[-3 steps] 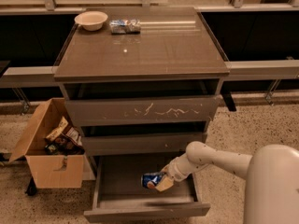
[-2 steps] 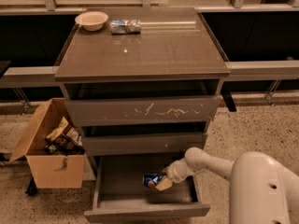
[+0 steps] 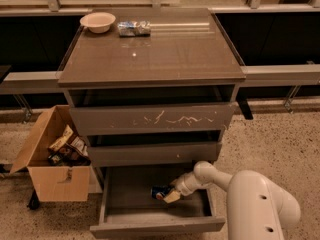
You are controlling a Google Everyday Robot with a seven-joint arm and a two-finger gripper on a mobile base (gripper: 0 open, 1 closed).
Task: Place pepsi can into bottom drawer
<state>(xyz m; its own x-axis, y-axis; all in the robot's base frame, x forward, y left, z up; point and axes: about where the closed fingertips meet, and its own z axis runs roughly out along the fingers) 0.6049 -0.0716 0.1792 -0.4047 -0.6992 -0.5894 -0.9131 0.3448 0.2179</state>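
One cabinet stands in the middle of the view with three drawers stacked in its front. The top drawer carries white scratches, the narrower middle drawer sits below it, and the bottom drawer is pulled out toward 6 o'clock so that its floor shows. One pepsi can is inside the bottom drawer, right of the middle of its floor, and it looks tilted or on its side rather than upright. One white arm reaches in from 5 o'clock over the drawer's right wall. Its single gripper is inside the drawer, touching the can on the can's 4 o'clock side. Whether the claw is clamped on the can or only resting against it cannot be told. On the cabinet's top, toward 11 o'clock, sits one pale bowl, and one silvery-blue foil packet lies just beside it at its 3 o'clock (the two look slightly apart). At 9 o'clock from the bottom drawer, one open cardboard box stands on the speckled floor, close to the cabinet's left side. It holds several snack packets, too jumbled to count.
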